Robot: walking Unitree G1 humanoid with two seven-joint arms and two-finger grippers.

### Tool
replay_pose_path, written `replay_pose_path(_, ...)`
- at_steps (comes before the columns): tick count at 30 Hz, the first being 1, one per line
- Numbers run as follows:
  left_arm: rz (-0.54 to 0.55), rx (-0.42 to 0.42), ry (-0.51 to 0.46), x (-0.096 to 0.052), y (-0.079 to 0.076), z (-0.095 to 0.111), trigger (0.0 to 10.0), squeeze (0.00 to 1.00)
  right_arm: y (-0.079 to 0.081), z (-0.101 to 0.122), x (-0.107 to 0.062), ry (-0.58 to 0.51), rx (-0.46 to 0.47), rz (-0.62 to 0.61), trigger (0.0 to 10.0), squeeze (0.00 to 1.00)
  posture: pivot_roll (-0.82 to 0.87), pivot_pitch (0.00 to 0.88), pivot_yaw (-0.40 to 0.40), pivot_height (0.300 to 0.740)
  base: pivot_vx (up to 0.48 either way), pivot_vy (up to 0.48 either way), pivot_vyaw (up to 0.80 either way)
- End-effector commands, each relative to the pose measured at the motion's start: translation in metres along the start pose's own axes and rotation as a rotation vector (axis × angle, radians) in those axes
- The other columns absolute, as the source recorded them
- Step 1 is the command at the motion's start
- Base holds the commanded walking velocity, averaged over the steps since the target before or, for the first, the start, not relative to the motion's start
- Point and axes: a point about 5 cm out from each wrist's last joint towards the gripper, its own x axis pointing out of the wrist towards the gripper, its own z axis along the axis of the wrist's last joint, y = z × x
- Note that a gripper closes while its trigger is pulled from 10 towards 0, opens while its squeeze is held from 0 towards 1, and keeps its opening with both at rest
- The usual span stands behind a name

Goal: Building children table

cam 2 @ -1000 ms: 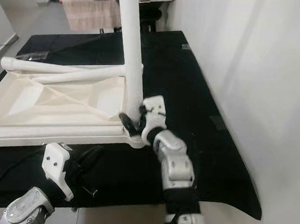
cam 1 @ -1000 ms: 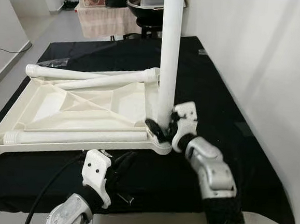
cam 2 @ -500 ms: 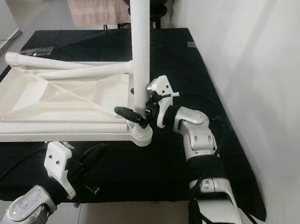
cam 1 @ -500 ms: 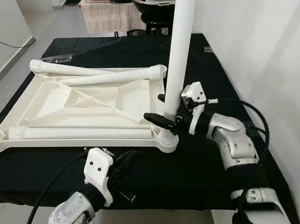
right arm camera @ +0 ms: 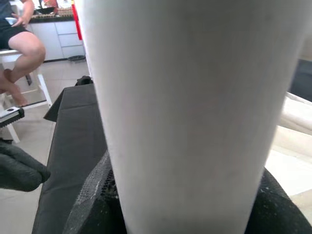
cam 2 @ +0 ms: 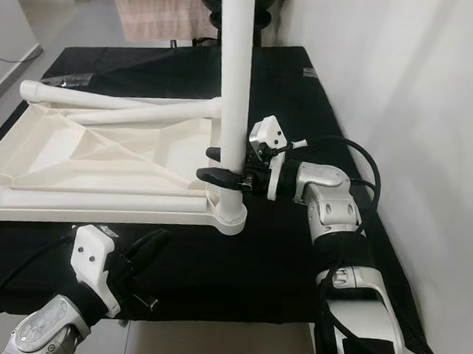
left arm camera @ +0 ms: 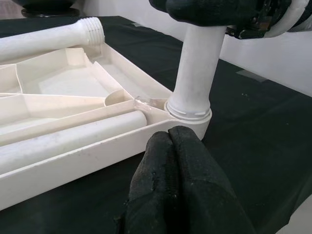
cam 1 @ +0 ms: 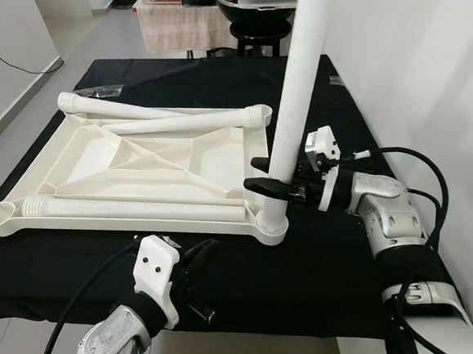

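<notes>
The white plastic table top (cam 1: 140,157) lies upside down on a black cloth. One white leg (cam 1: 301,84) stands upright in its near right corner socket (left arm camera: 190,114). My right gripper (cam 1: 263,175) reaches in level from the right and is shut around this leg just above the socket; the leg's surface (right arm camera: 185,97) looms close in the right wrist view. Three loose legs rest on the table top: one along the near rim (cam 1: 135,210) and two at the far side (cam 1: 175,123). My left gripper (cam 1: 197,260) hovers low at the cloth's front edge, its fingers (left arm camera: 170,161) shut and holding nothing, pointing at the socket.
A white wall runs close along the right side of the black cloth (cam 1: 328,266). A small clear packet (cam 1: 104,93) lies at the far left. Dark stools and a covered table stand beyond the far end. A seated person (right arm camera: 19,44) appears in the right wrist view.
My right arm has swung out to the right, so its gripper now holds the leg from the side instead of from the front. The leg stays upright. The camera has shifted slightly.
</notes>
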Motion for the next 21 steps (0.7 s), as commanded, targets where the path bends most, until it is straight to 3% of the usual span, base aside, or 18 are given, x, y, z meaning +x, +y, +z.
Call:
replay_pose_path(1, 0.009, 0.0, 0.016, -0.001, 0.0, -0.003, 10.0, 0.0, 0.005, -0.01, -0.001, -0.002, 0.033, -0.01, 0.0, 0.0, 0.03, 0.113, 0.032, 0.74, 0.0, 0.0, 0.0)
replay_pose_path(3, 0.008, -0.002, 0.015, -0.001, 0.0, -0.002, 10.0, 0.0, 0.012, -0.018, -0.003, -0.013, 0.058, -0.062, 0.0, 0.0, 0.03, 0.115, 0.031, 0.74, 0.0, 0.0, 0.0)
replay_pose_path(5, 0.008, -0.003, 0.014, -0.002, 0.001, -0.002, 10.0, 0.0, 0.03, -0.038, 0.008, 0.03, 0.12, -0.155, 0.0, 0.0, 0.02, 0.117, 0.021, 0.74, 0.0, 0.0, 0.0)
replay_pose_path(6, 0.008, -0.003, 0.014, -0.002, 0.001, -0.002, 10.0, 0.0, 0.03, -0.038, 0.008, 0.03, 0.12, -0.155, 0.0, 0.0, 0.02, 0.117, 0.021, 0.74, 0.0, 0.0, 0.0)
replay_pose_path(7, 0.008, -0.003, 0.014, -0.002, 0.001, -0.002, 10.0, 0.0, 0.039, -0.053, 0.02, 0.078, 0.172, -0.297, 0.0, 0.0, 0.02, 0.118, 0.023, 0.74, 0.0, 0.0, 0.0)
replay_pose_path(8, 0.008, -0.003, 0.014, -0.003, 0.002, -0.002, 10.0, 0.0, 0.056, -0.07, 0.032, 0.124, 0.333, -0.551, 0.0, 0.0, 0.01, 0.123, 0.028, 0.74, 0.0, 0.0, 0.0)
replay_pose_path(9, 0.008, -0.003, 0.014, -0.003, 0.002, -0.002, 10.0, 0.0, 0.056, -0.07, 0.032, 0.124, 0.333, -0.551, 0.0, 0.0, 0.01, 0.123, 0.028, 0.74, 0.0, 0.0, 0.0)
replay_pose_path(10, 0.008, -0.003, 0.014, -0.003, 0.002, -0.001, 10.0, 0.0, 0.075, -0.077, 0.043, 0.147, 0.432, -0.646, 0.0, 0.0, 0.01, 0.124, 0.028, 0.74, 0.0, 0.0, 0.0)
replay_pose_path(11, 0.008, -0.002, 0.015, -0.003, 0.003, -0.002, 10.0, 0.0, 0.08, -0.073, 0.051, 0.171, 0.351, -0.713, 0.0, 0.0, 0.01, 0.113, 0.039, 0.74, 0.0, 0.0, 0.0)
replay_pose_path(12, 0.008, -0.002, 0.016, -0.003, 0.004, -0.002, 10.0, 0.0, 0.076, -0.07, 0.055, 0.171, 0.296, -0.769, 0.0, 0.0, 0.01, 0.106, 0.044, 0.74, 0.0, 0.0, 0.0)
replay_pose_path(13, 0.008, -0.002, 0.016, -0.003, 0.004, -0.002, 10.0, 0.0, 0.076, -0.07, 0.055, 0.171, 0.296, -0.769, 0.0, 0.0, 0.01, 0.106, 0.044, 0.74, 0.0, 0.0, 0.0)
replay_pose_path(14, 0.007, -0.002, 0.017, -0.002, 0.004, -0.003, 10.0, 0.0, 0.07, -0.067, 0.059, 0.168, 0.237, -0.767, 0.0, 0.0, 0.02, 0.1, 0.041, 0.74, 0.0, 0.0, 0.0)
replay_pose_path(18, 0.002, 0.0, 0.019, -0.001, 0.004, -0.004, 10.0, 0.0, 0.065, -0.069, 0.063, 0.183, 0.202, -0.737, 0.0, 0.0, 0.02, 0.092, 0.032, 0.74, 0.0, 0.0, 0.0)
replay_pose_path(19, 0.004, 0.0, 0.017, 0.0, 0.004, -0.004, 10.0, 0.0, 0.065, -0.068, 0.063, 0.188, 0.181, -0.711, 10.0, 0.0, 0.01, 0.086, 0.026, 0.74, 0.0, 0.0, 0.0)
replay_pose_path(21, 0.005, 0.001, 0.016, 0.0, 0.004, -0.004, 10.0, 0.0, 0.064, -0.066, 0.063, 0.186, 0.168, -0.711, 10.0, 0.0, 0.01, 0.086, 0.026, 0.74, 0.0, 0.0, 0.0)
